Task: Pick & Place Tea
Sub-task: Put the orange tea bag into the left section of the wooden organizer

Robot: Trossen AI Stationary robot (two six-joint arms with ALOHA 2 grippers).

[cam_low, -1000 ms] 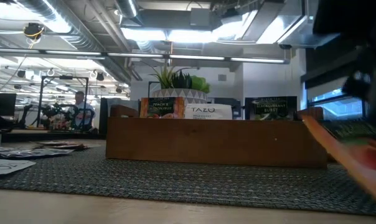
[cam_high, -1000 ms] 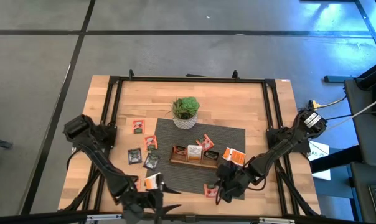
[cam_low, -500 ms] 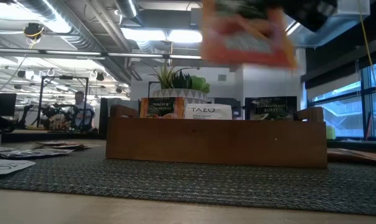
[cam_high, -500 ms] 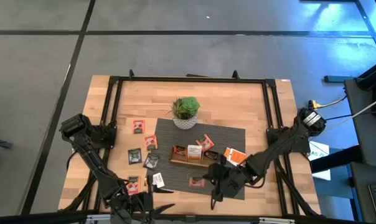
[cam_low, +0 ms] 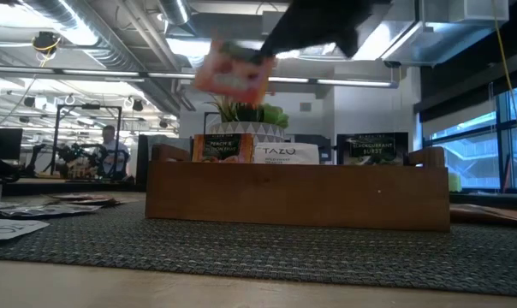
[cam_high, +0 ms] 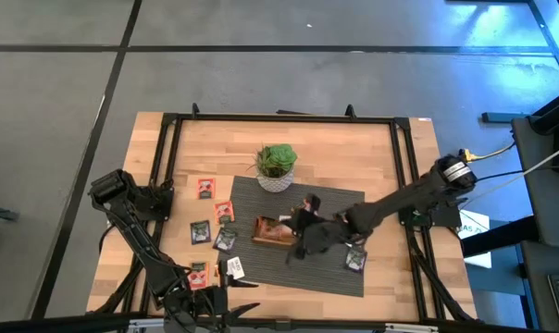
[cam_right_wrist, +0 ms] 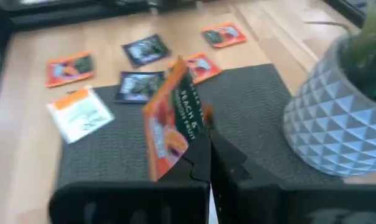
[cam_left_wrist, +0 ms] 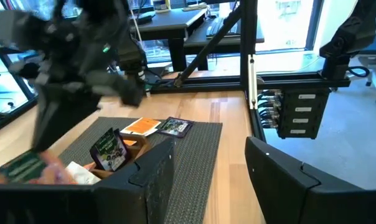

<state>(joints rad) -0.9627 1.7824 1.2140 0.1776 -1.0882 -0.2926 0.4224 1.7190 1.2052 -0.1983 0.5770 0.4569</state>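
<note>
My right gripper (cam_right_wrist: 206, 157) is shut on an orange-red tea sachet (cam_right_wrist: 170, 121) and hovers above the long wooden tray (cam_high: 272, 233) on the dark mat (cam_high: 335, 199). In the low view the sachet (cam_low: 233, 73) is in the air above the tray (cam_low: 297, 195). The tray holds a few sachets standing on edge (cam_low: 280, 154). More tea sachets lie flat on the table left of the mat (cam_high: 205, 188) and several on the mat (cam_high: 356, 260). My left gripper (cam_left_wrist: 216, 186) waits open at the near left (cam_high: 226, 312). My right gripper pinches the sachet's edge near one corner (cam_right_wrist: 178, 158) between its two shut fingers. The fingers come slanting down from the table's right side. The sachet juts out beyond the fingertips, tilted, lifted clear of the tray and mat.
A white faceted pot with a green plant (cam_high: 276, 168) stands at the mat's far edge, just behind the tray. A black frame (cam_high: 279, 118) runs round the table. Bare wood lies at the far side and at the right of the mat.
My right gripper has risen from the mat's near right corner and swung toward the table's left and far side, rolling its wrist, carrying the orange-red sachet up over the tray. My left arm has barely moved and stays at the near left.
</note>
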